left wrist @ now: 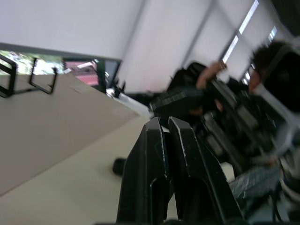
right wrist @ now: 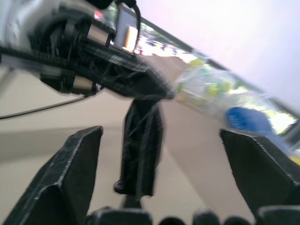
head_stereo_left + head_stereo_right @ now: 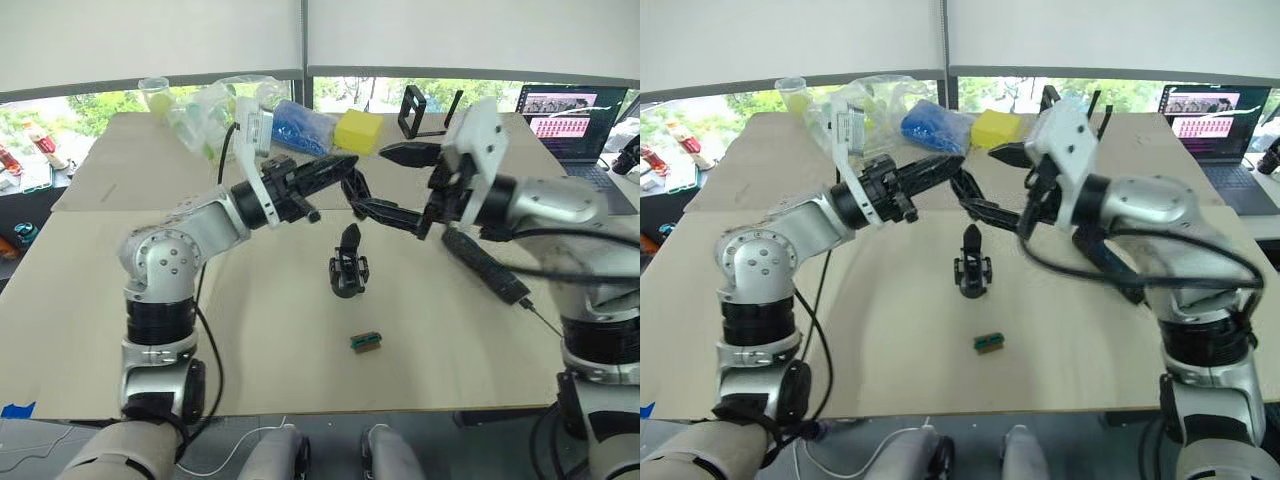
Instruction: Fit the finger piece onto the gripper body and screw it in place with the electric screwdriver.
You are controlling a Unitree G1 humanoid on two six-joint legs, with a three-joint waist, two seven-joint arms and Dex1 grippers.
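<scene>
The tan counter (image 3: pixel 250 350) is carrying the gripper body (image 3: pixel 348 268) at frame centre, the electric screwdriver (image 3: pixel 486 266) lying right of it. Above — left pincer (image 3: pixel 958 180) pinching the finger piece (image 2: pixel 139 150), right pincer (image 2: pixel 164 164) spread. Windows are lining the top.

Left gripper (image 3: pixel 345 168) pinched shut on finger piece (image 3: pixel 355 187), raised above table (image 3: pixel 250 330). Right gripper (image 3: pixel 400 185) spread wide just beside it. Gripper body (image 3: pixel 348 264) upright below both; electric screwdriver (image 3: pixel 487 265) beneath right gripper.
</scene>
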